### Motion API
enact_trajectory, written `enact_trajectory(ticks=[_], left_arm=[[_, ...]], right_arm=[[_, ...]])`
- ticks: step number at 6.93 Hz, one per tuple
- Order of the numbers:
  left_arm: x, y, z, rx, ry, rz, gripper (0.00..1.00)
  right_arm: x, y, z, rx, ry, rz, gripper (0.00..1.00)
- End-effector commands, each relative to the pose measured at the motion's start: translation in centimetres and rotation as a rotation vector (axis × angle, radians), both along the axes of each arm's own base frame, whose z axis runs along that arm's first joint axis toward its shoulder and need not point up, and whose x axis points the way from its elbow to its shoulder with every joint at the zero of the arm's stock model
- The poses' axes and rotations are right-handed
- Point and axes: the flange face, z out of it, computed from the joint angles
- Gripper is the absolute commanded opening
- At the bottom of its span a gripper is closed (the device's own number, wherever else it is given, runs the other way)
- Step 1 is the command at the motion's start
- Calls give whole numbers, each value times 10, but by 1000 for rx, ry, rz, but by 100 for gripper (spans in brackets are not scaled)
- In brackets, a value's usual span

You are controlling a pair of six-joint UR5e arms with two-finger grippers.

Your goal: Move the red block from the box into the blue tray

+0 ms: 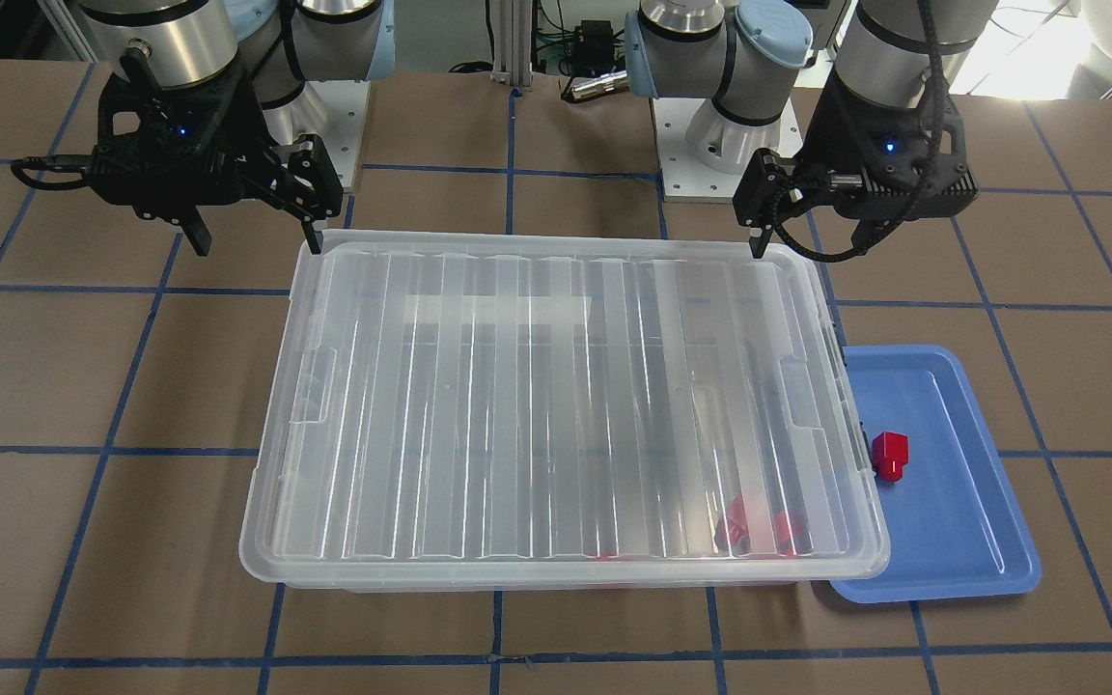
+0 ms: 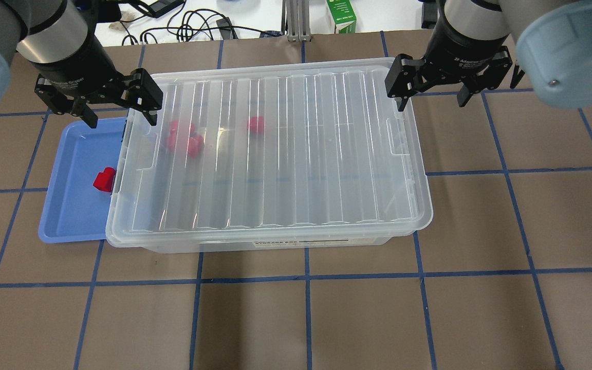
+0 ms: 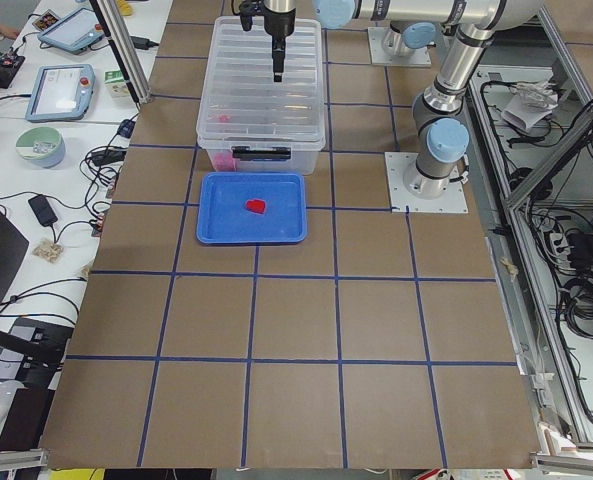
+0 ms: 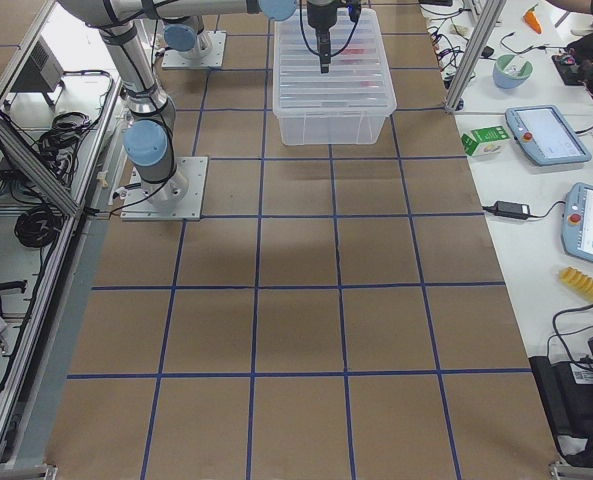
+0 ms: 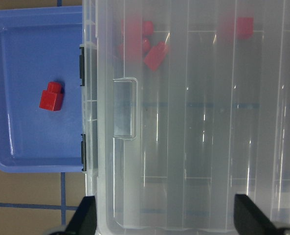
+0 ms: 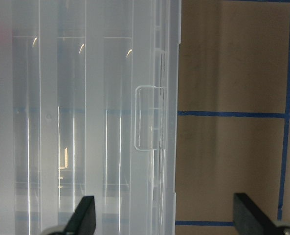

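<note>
1 red block in 1 blue tray. Other red blocks blurry inside 1 box, can't count. My L pincer & R pincer both spread, empty.

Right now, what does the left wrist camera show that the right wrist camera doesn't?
Only the left wrist view: the blue tray holding one red block, dark latches, and other red blocks blurred under the box top. Both wrist views: bare brown table with blue tape lines beside the box. Both: the ribbed lid in place, a handle recess, and open fingertips at the frame's bottom, of the left pincer and right pincer.
</note>
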Motion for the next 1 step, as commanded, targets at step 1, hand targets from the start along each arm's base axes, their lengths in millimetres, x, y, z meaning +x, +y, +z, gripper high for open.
enact_trajectory(ticks=[1], left_arm=[[0, 0, 0, -3, 0, 0, 100]], right_arm=[[0, 0, -1, 1, 2, -1, 100]])
